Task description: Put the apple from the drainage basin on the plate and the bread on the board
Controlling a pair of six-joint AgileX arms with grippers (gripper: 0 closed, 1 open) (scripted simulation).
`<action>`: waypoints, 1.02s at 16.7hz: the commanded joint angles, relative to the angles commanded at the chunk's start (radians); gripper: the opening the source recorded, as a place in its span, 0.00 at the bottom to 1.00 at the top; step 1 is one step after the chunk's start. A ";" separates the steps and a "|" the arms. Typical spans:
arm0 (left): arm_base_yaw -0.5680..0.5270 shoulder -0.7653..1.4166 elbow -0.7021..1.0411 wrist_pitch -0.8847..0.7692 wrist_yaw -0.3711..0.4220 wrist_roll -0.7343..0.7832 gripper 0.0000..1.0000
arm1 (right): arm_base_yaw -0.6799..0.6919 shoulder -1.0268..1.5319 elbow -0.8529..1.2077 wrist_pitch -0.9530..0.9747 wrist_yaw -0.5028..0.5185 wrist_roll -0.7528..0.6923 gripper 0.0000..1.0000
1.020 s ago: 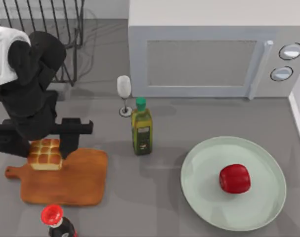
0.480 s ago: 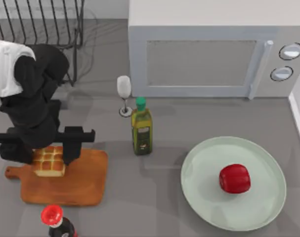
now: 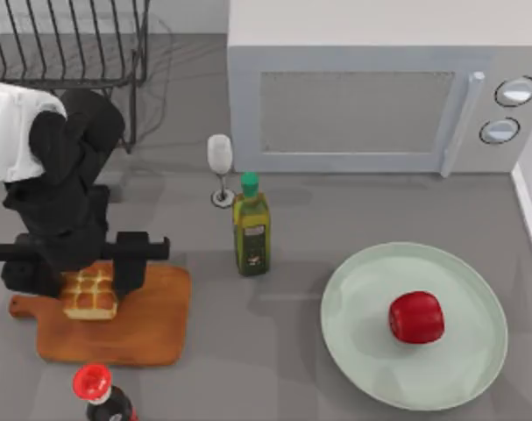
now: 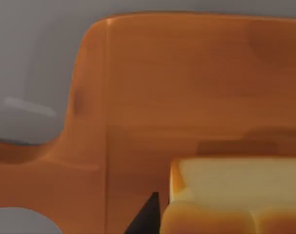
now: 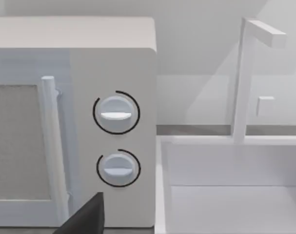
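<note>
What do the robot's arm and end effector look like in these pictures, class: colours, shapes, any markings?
The left arm is bulky and matt black, with one white segment near the top view's left edge. Its end effector is a black crossbar carrying two blocky black fingers. No cables or markings are visible. A dark finger tip shows in the right wrist view.

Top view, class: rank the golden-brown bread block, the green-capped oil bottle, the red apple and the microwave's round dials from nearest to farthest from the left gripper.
1. The golden-brown bread block, between the left gripper's fingers on the orange-brown wooden board.
2. The green-capped oil bottle, mid-table.
3. The red apple, on the pale mint-green plate at right.
4. The microwave's round dials, far right corner.
</note>
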 joint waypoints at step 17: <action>0.000 0.000 0.000 0.000 0.000 0.000 1.00 | 0.000 0.000 0.000 0.000 0.000 0.000 1.00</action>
